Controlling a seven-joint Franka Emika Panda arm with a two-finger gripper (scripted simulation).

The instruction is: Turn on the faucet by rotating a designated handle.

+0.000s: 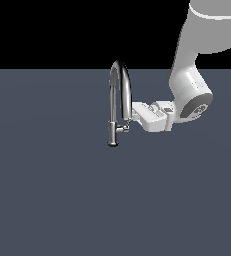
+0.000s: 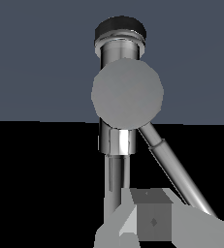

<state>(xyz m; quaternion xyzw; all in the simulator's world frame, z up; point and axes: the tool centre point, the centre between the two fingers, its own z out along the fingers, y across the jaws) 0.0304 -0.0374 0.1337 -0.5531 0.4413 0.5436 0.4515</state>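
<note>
Dark grey floor carries the chrome faucet. My gripper reaches its handle from the exterior view's right; whether my fingers grip, I cannot tell.

Legible text, labels, brands, numbers, signs: none in either view. The faucet is plain polished chrome, with no maker's mark or lettering on spout, stem or base. The handle shows a blank flat grey round end face in the wrist view, with no hot/cold mark or arrow. The arm's white casing carries no readable logo or serial; the dark round cap at its joint shows only faint specks too small to read. The pincer carries no readable marking; a small diamond-shaped mark on one finger is no character. The grey surface is unmarked.
</note>
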